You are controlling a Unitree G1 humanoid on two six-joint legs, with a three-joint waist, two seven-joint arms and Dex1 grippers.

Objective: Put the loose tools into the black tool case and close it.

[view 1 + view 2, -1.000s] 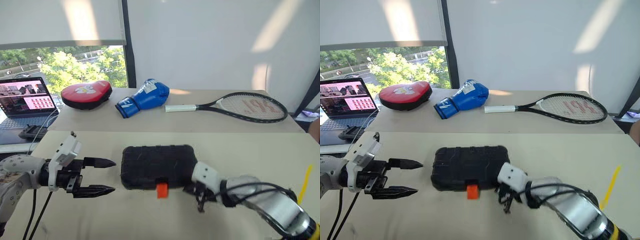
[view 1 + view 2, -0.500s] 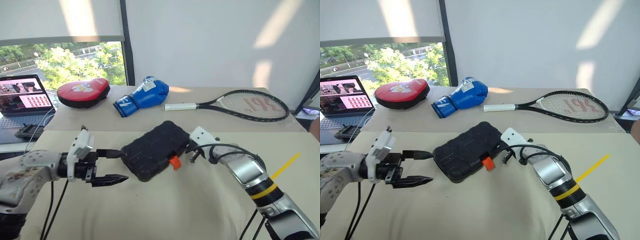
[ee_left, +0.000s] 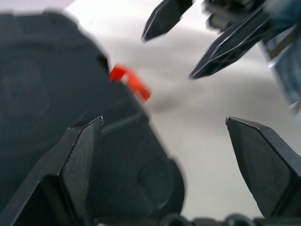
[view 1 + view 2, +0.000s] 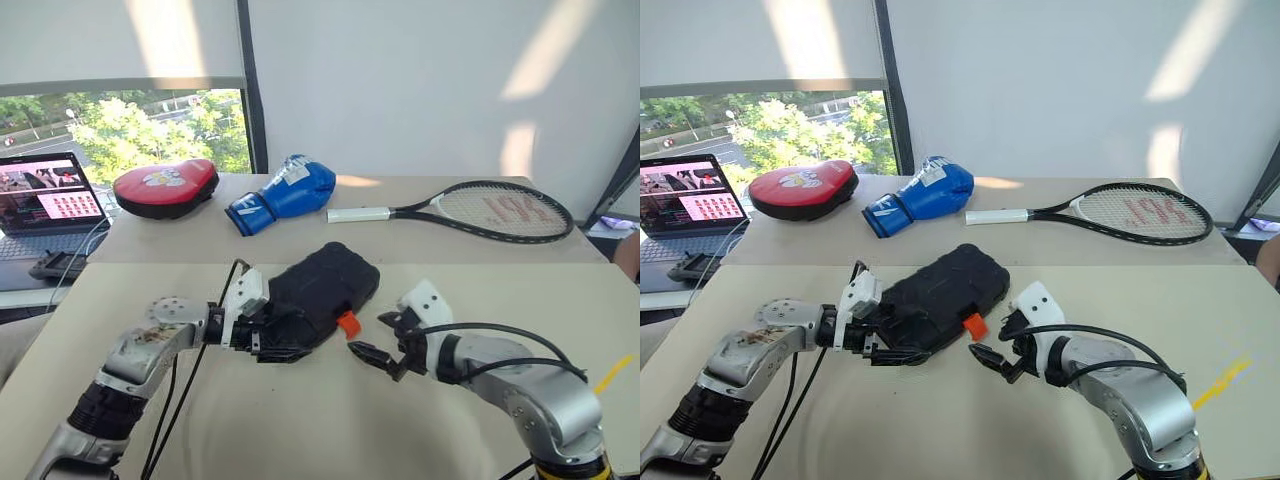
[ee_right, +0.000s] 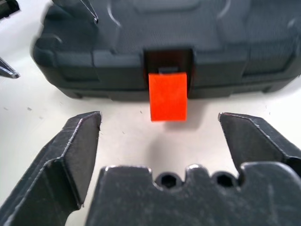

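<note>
From the head views, the black tool case (image 4: 320, 296) is lying closed and turned at an angle on the near surface (image 4: 300, 420), its orange latch (image 4: 347, 323) hanging off the front edge. The left end effector (image 4: 272, 335) is sitting at the case's near left corner with its fingers spread apart, one above the shell and one at its lower edge. The right end effector (image 4: 375, 338) is hovering just beside the latch, fingers parted and gripping nothing.

In the left wrist view, the case (image 3: 56, 117) is lying against one finger and reaching between the two wide-spread fingers (image 3: 263, 160) of the left end effector, with the latch (image 3: 129, 82) beyond and the right end effector's tips (image 3: 221, 52) pointing in from the far side.

In the right wrist view, the latch (image 5: 168, 96) is hanging squarely ahead of the open right end effector (image 5: 160, 127), centred between its fingers (image 5: 75, 150) but apart from them, with the case (image 5: 169, 47) behind.
</note>
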